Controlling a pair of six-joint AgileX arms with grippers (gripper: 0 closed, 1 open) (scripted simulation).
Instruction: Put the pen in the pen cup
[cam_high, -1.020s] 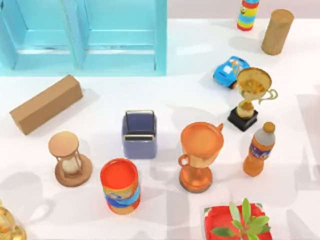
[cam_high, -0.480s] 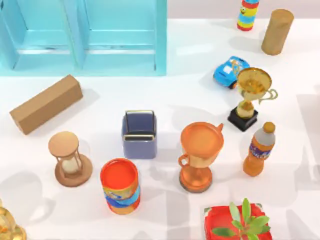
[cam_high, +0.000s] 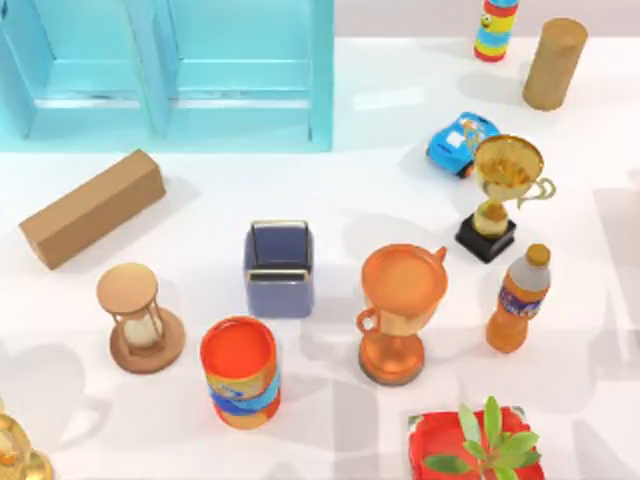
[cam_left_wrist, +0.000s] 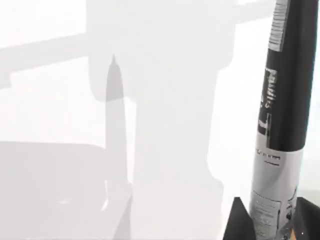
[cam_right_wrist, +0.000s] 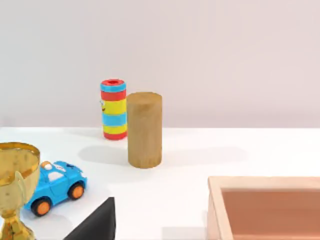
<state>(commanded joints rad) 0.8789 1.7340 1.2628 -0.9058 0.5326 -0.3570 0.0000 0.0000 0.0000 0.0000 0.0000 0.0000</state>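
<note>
The pen (cam_left_wrist: 285, 100) is black with a silver lower barrel. It stands upright between the dark fingers (cam_left_wrist: 237, 220) of my left gripper (cam_left_wrist: 272, 222), which is shut on it. Behind the pen there is white table with the pen's pointed shadow on it. The pen cup (cam_high: 279, 268), a blue-grey square holder with an open top, stands upright in the middle of the table in the top view. It is between the hourglass (cam_high: 138, 318) and the orange goblet (cam_high: 400, 310). One dark finger (cam_right_wrist: 97, 222) of my parked right gripper shows low in the right wrist view, with nothing against it.
An orange can (cam_high: 240, 372) stands just in front of the cup. A cardboard block (cam_high: 92, 208) and a turquoise cabinet (cam_high: 170, 70) are at the back left. The gold trophy (cam_high: 505, 195), bottle (cam_high: 518, 298), toy car (cam_high: 462, 142), wooden cylinder (cam_high: 554, 62) and potted plant (cam_high: 470, 445) crowd the right side.
</note>
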